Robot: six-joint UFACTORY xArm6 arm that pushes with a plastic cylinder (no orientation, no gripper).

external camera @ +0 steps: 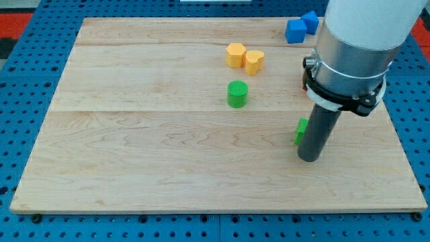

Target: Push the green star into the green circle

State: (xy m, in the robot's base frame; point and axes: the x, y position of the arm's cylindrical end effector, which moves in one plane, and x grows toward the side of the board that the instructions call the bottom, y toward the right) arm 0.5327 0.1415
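The green circle block (237, 93) stands near the middle of the wooden board (148, 134). The green star (300, 130) lies to its lower right, mostly hidden behind the dark rod; only its left edge shows. My tip (309, 158) rests on the board right against the star's right side, at the view's right. The star is apart from the green circle, about a hand's width away.
A yellow hexagon block (235, 54) and a yellow heart block (254, 61) sit together above the green circle. Two blue blocks (301, 27) lie at the board's top right. A red block's sliver (303, 77) shows behind the arm. The arm's white body hides the board's upper right.
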